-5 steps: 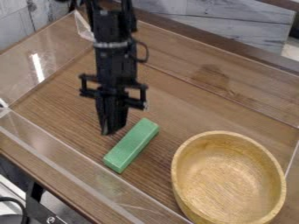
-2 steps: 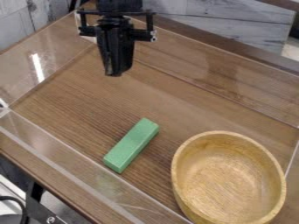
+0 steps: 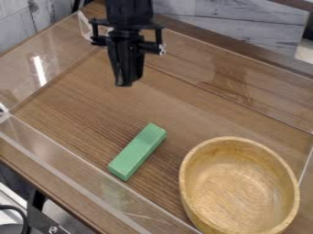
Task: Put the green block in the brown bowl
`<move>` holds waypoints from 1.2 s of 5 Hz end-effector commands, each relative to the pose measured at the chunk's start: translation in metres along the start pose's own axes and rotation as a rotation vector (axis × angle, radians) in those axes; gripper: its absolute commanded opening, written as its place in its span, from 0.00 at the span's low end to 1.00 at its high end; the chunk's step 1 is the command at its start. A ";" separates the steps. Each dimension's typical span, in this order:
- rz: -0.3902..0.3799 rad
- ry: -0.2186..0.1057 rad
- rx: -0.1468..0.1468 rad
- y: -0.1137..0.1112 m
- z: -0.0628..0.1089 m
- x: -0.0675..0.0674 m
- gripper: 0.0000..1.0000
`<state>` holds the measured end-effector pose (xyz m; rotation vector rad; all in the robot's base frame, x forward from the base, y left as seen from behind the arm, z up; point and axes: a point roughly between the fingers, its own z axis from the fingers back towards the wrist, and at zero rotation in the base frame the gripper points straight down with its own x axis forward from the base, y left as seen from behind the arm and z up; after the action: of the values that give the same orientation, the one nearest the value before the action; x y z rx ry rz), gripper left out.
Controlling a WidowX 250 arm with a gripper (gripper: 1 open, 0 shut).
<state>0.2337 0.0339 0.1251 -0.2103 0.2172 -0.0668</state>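
one green block (image 3: 138, 152), one brown bowl (image 3: 239, 187)

Evenly and fairly brightly lit, but soft and low in resolution.

Pale, glossy glare along the left side of the wooden table (image 3: 73, 110), washing out the grain there; warmer, more even tone toward the right. Soft shading inside the brown bowl (image 3: 239, 187), with a brighter rim. Nearly lost in darkness, the black gripper (image 3: 120, 80), with little detail readable. Exact direction of light impossible to tell.
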 end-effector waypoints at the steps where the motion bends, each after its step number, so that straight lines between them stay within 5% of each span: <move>1: -0.038 -0.048 0.026 0.002 -0.001 0.007 0.00; 2: -0.062 -0.061 0.035 0.007 -0.009 0.011 0.00; 3: -0.088 -0.073 0.046 0.007 -0.012 0.014 1.00; 6: -0.172 -0.106 0.078 0.002 -0.043 0.016 1.00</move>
<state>0.2340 0.0255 0.0720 -0.1658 0.1278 -0.2283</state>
